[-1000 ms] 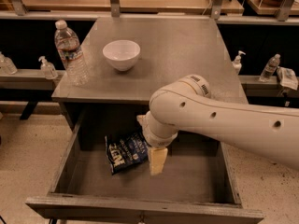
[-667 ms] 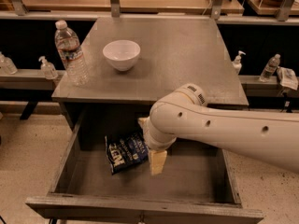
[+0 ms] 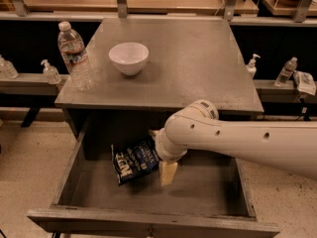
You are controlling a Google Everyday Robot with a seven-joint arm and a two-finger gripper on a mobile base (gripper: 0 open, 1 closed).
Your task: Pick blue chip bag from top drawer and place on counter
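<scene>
The blue chip bag (image 3: 132,161) lies tilted on the floor of the open top drawer (image 3: 148,224), left of its middle. It is dark navy with white lettering. My gripper (image 3: 165,170) hangs from the white arm (image 3: 237,140) down into the drawer, right at the bag's right edge. The wrist covers that edge, so I cannot see whether it touches the bag. The grey counter (image 3: 198,58) is the cabinet top just above and behind the drawer.
A white bowl (image 3: 129,57) stands on the counter's left half, and a clear water bottle (image 3: 75,56) at its left edge. Small bottles (image 3: 50,72) sit on low shelves on both sides. The drawer's walls enclose the gripper.
The arm has moved down deeper into the drawer, bringing the wrist closer over the bag's right edge. The bag has stayed about where it was.
</scene>
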